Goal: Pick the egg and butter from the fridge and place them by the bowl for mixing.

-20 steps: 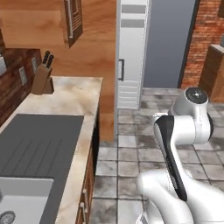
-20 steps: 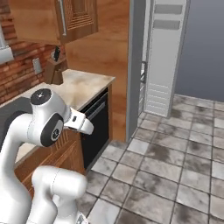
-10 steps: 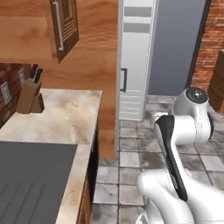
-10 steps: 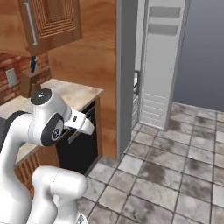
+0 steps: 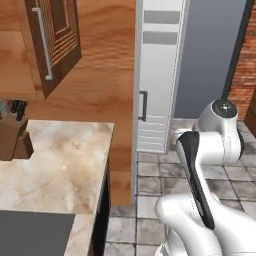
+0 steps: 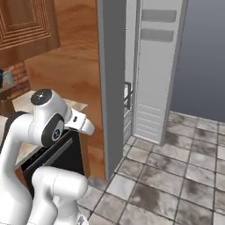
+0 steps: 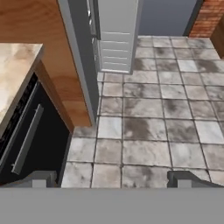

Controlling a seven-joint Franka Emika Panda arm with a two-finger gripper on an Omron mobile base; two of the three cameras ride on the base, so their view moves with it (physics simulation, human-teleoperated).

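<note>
Early stage: the fridge (image 5: 155, 90) stands at 12 o'clock, door ajar, egg and butter unfetched, while the hand (image 7: 109, 177), fingers spread and holding nothing, hangs above floor tiles.

Fridge (image 5: 159, 75): tall grey appliance standing upright on the tiled floor, at 12 o'clock in the left base view. Door (image 6: 156, 70) open, swung outward, its white ribbed inner face showing. Dark vertical handle (image 5: 142, 106) visible. Interior largely hidden; contents cannot be determined.
</note>
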